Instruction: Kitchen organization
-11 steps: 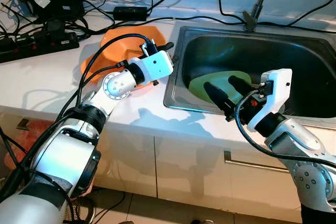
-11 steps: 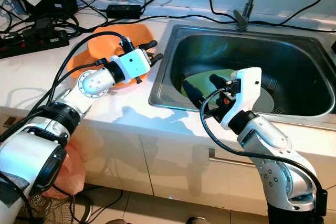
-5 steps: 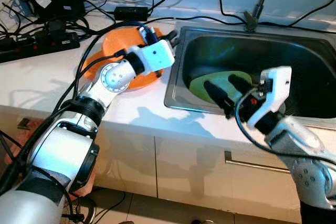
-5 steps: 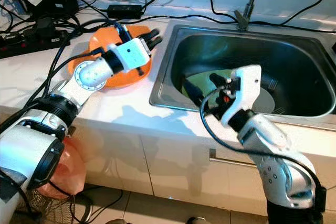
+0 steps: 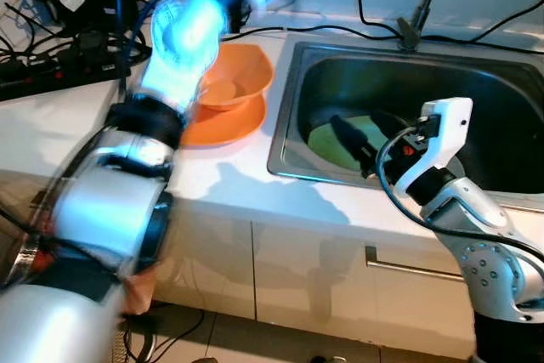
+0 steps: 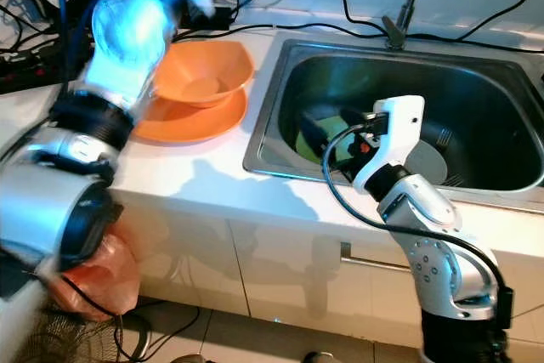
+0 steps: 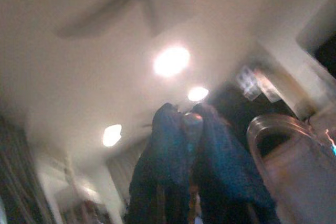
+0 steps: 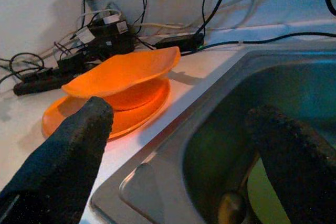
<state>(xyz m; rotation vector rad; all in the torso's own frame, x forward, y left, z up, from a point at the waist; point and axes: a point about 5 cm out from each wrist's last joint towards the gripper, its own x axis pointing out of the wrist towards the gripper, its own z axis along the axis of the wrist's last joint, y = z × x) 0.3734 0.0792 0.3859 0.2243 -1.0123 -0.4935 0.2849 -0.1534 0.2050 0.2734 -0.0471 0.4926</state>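
Left eye view has an orange bowl [image 5: 234,80] sitting in an orange plate [image 5: 223,121] on the white counter [image 5: 59,129], just beside the left rim of the steel sink [image 5: 510,104]. Inside the sink lies a green plate [image 5: 340,138], partly hidden by the right gripper [image 5: 361,138], whose two black fingers are spread apart and hold nothing as they reach over the sink's front edge. The left arm [image 5: 183,31] is raised above the bowl and badly smeared with blur, so its outline is hard to follow.

The right wrist view looks between those parted fingers [image 8: 79,145] and shows the bowl tilted a little on the plate, with the sink's corner close in front and a power strip [image 8: 42,82] and black cables behind on the counter. A grey round piece [image 6: 421,159] lies on the sink floor in the right eye view.

The left wrist view points upward at a ceiling with round lights [image 7: 171,60]; the left gripper [image 7: 188,129] has its fingers pressed together, with a thin object between them.

No writing can be read anywhere.
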